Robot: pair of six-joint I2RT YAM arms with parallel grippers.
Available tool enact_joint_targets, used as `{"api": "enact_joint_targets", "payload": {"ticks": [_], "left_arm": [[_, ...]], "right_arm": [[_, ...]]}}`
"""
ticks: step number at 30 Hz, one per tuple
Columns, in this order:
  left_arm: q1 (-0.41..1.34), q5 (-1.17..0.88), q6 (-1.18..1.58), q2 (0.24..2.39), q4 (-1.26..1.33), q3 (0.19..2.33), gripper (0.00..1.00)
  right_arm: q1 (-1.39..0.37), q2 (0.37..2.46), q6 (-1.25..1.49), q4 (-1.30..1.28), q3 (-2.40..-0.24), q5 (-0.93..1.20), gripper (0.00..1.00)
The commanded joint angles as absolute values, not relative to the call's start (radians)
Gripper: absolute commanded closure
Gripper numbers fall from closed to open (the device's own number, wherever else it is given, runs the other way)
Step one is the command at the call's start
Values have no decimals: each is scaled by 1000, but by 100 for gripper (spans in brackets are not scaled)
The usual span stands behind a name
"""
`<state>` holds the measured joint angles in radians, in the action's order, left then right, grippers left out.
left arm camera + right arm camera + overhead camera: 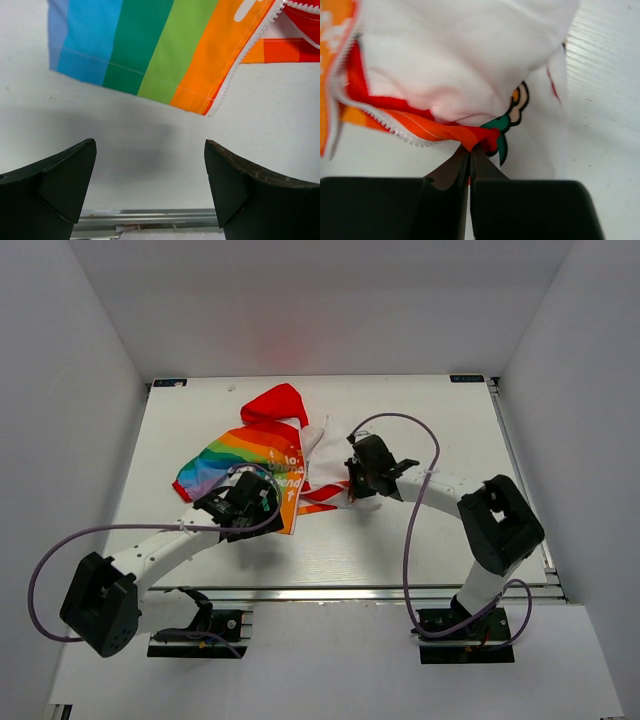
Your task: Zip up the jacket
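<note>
Looking down from above, I see the jacket (262, 452) lying on the white tabletop (430, 540), between my two arms. Its red hood (278, 400) is on the far side, away from both grippers.

My right gripper (469, 152) is pinched tight on a red-orange edge of the jacket. A row of white zipper teeth (395, 131) runs off to the left of the pinch. White cloth with a little cartoon print (512, 117) puffs up just past the tips.

My left gripper (150, 143) is spread wide and holds nothing. Only bare tabletop shows between its two fingers. The rainbow part (150, 45) of the jacket lies flat a little way ahead of it, not touching. Its stripes go blue, green, then orange. More zipper teeth run down the orange edge, ahead and to the right of this gripper. Past them I can see a bit of red cloth.
</note>
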<state>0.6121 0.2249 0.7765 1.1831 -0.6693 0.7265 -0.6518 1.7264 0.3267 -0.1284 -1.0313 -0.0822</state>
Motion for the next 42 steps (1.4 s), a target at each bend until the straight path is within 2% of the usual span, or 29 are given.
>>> {"api": "enact_joint_targets", "payload": {"ticks": [1,6,12,16,20,22,38,42], "left_arm": [[609,183,689,1248,-548,742,2],[607,126,641,1348,-447,753,2],[607,178,637,1457,-453,801,2],[607,179,638,1502,-437,790,3],[607,198,638,1540,-437,788,11],[609,202,634,1551,-434,784,13],[692,293,693,1640,-514,739,12],[701,316,735,1747,-563,769,21]], "right_arm": [[-660,1612,209,-121,-1010,35,100],[-660,1551,189,-156,-986,152,100],[-660,1514,196,-132,-959,216,100],[-660,1506,206,-135,-960,212,100],[-660,1502,212,-141,-953,204,100],[-660,1500,215,-147,-950,190,100],[-660,1500,219,-146,-939,147,100],[-660,1494,224,-144,-936,141,100]]}}
